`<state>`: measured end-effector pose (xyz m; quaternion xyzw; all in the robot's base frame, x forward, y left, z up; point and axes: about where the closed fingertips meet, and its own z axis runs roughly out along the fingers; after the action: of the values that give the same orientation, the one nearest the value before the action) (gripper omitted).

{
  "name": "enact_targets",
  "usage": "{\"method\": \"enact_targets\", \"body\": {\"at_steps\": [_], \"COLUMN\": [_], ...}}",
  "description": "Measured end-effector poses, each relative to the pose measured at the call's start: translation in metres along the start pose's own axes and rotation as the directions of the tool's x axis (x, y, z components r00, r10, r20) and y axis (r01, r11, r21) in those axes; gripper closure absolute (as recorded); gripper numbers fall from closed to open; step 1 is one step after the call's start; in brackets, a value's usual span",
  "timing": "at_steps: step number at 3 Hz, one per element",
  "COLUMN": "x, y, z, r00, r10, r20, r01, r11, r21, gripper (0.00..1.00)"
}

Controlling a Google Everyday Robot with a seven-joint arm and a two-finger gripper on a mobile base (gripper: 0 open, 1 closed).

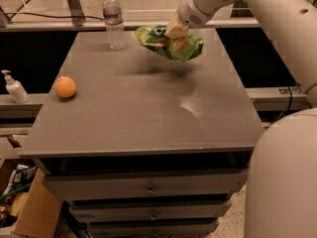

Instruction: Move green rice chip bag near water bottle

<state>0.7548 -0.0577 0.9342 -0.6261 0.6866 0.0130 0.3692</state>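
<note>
The green rice chip bag (pixel 171 43) hangs in the air above the far part of the grey table (pixel 143 108), crumpled, with tan chips pictured on it. My gripper (pixel 176 31) is shut on the bag's top from above, at the end of the white arm that comes in from the upper right. The water bottle (pixel 114 20), clear with a white cap and a label band, stands upright at the table's far edge, a short way left of the bag.
An orange (pixel 65 87) lies near the table's left edge. A white pump dispenser bottle (pixel 14 87) stands on a ledge left of the table. Drawers sit under the tabletop. A cardboard box (pixel 25 212) is on the floor at lower left.
</note>
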Motion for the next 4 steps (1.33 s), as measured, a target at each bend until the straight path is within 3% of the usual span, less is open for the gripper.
{"method": "enact_targets", "body": {"at_steps": [2,4], "x": [-0.023,-0.030], "y": [-0.010,-0.012], "z": [0.045,0.083], "r00": [0.994,0.986], "r10": [-0.100,-0.146], "r20": [-0.037,-0.079], "r01": [0.099,0.140], "r11": [0.9944,0.9871], "r21": [-0.037,-0.077], "gripper": [1.00,1.00]}}
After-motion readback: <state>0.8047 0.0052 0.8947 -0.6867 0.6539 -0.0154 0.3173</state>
